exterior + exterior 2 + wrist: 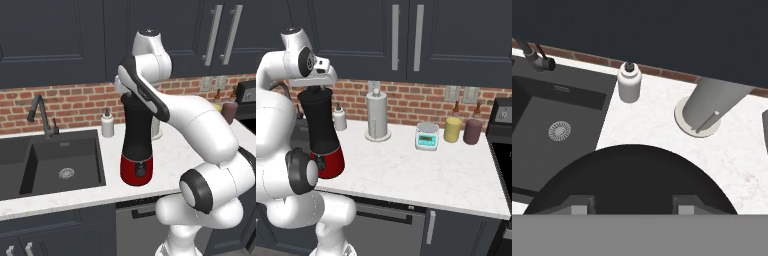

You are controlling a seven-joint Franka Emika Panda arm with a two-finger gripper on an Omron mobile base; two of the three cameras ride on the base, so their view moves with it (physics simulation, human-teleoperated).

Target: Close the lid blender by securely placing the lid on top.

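The lid shows in the hand view as a wide black disc just beyond the fingertips, and it covers the blender beneath it. The blender stands on the white counter, near its front edge and just right of the sink. The hand sits directly above the top of the jar. Its fingertips stand fairly wide apart with the disc close below them; whether they grip the lid's knob or have let go I cannot tell.

By my reading the task is nearly done: the lid is at the jar's mouth, and what remains is to confirm it is seated and lift the hand away.

Room is fair. A white soap bottle stands behind the blender toward the brick wall, and a paper towel roll stands farther right. A scale and two jars lie well apart on the right. Dark cupboards hang overhead, so a straight lift has limited height.
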